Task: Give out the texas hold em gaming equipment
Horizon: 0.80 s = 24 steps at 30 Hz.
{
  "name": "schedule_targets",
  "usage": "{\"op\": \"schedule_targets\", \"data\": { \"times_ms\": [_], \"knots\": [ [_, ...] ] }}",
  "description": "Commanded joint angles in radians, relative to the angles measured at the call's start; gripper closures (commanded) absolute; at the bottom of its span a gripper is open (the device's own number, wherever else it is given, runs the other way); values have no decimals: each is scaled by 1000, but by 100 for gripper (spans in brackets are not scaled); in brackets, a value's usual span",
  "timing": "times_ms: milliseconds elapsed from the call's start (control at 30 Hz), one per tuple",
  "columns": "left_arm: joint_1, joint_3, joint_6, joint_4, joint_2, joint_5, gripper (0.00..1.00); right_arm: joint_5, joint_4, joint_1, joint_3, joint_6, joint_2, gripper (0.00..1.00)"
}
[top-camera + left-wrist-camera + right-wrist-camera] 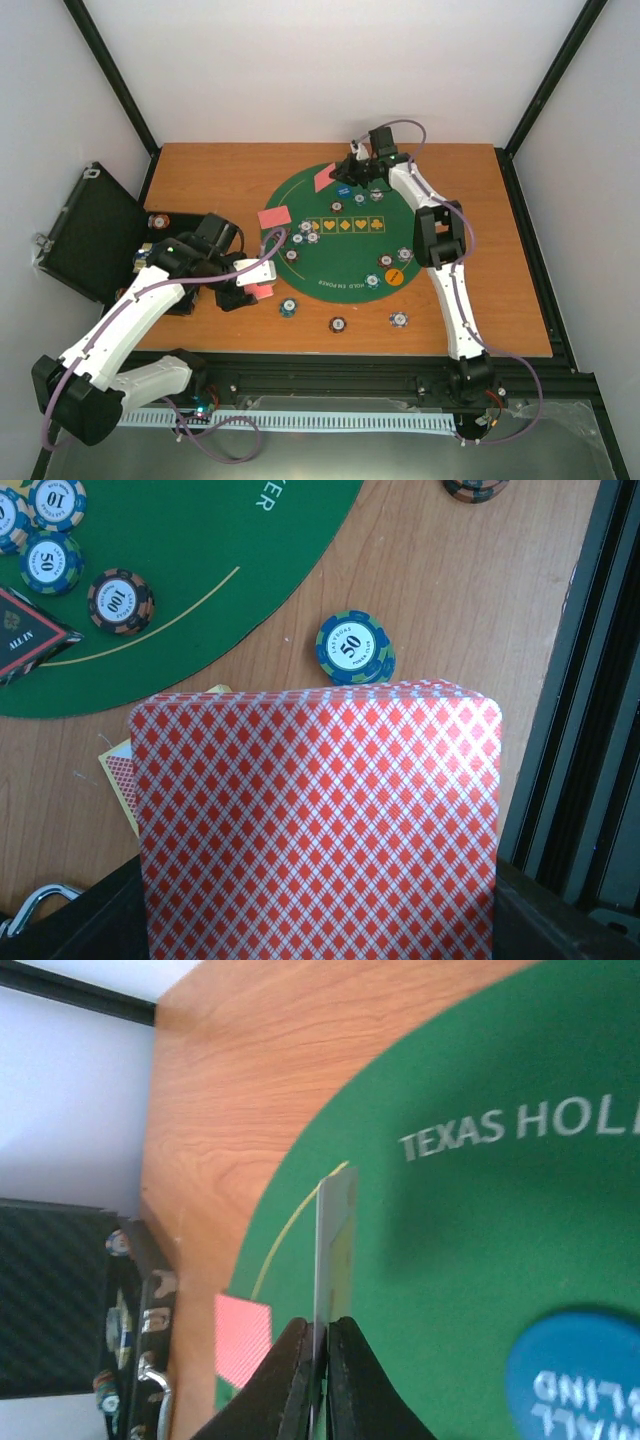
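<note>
**Desk:** What's in view, biggest first?

**Me:** A brown wooden table (pixel 510 260) with a round green felt poker mat (pixel 340 258) in the middle. A black hinged case (pixel 85 230) lies open at the table's left edge, with a few chips showing inside.

**Desk:** And the arms?

**Me:** My left gripper (pixel 247 283) is well above the wood, just left of the mat. Its jaws are clenched on a stack of red-backed playing cards (pixel 320 820), backs up toward the wrist camera. My right gripper (pixel 320 1360) is over the mat's far side, pinching a single playing card (pixel 332 1250). I see that card edge-on, so I can't tell its face.

**Desk:** Loose pieces?

**Me:** One flat red-backed card (pixel 274 215) lies at the mat's left rim. A blue round button disc (pixel 575 1375) sits on the felt near my right gripper. An orange round button disc (pixel 395 277) sits toward the mat's near-right rim. A black red-edged triangle marker (pixel 30 640) is on the felt near the mat's left side, beside small round striped poker chips (pixel 120 600). A blue-green chip marked 50 (pixel 352 648) sits on bare wood just beyond the stack's far edge. Two more chips (pixel 339 324) lie on the wood in front of the mat.
</note>
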<state>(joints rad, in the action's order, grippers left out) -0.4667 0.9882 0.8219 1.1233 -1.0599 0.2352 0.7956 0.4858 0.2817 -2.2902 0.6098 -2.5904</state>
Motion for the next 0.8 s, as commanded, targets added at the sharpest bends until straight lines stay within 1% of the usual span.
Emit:
{"op": "schedule_targets", "data": {
  "times_ms": [0, 67, 133, 167, 233, 300, 333, 433, 500, 667, 700, 767],
  "knots": [
    [3, 42, -3, 8, -4, 12, 89, 8, 119, 0, -240, 30, -147, 93],
    [3, 42, -4, 9, 0, 16, 89, 1, 88, -6, -247, 58, -167, 89],
    [3, 42, -4, 9, 3, 17, 89, -23, 94, -7, -247, 59, -176, 86],
    [3, 45, -5, 9, 3, 18, 89, -37, 109, -8, -247, 51, -175, 83],
    [3, 51, -8, 12, 1, 21, 89, -78, 156, -9, -245, 22, -165, 70],
    [3, 56, -12, 14, -2, 29, 89, -116, 201, -13, -224, -13, -135, 59],
    [3, 58, -15, 16, -1, 32, 89, -129, 214, -15, -200, -31, -110, 56],
    [3, 50, -19, 14, 6, 38, 89, -161, 220, -27, -121, -68, -22, 52],
    [4, 44, -20, 8, 9, 33, 89, -162, 231, -36, -99, -75, 19, 48],
    [3, 34, -24, 4, 9, 19, 89, -176, 303, -62, -74, -115, 122, 46],
    [3, 31, -24, 4, 10, 16, 89, -171, 302, -61, -42, -118, 158, 46],
    [3, 30, -22, 5, 10, 10, 89, -154, 245, -55, 108, -106, 270, 46]
  ]
}}
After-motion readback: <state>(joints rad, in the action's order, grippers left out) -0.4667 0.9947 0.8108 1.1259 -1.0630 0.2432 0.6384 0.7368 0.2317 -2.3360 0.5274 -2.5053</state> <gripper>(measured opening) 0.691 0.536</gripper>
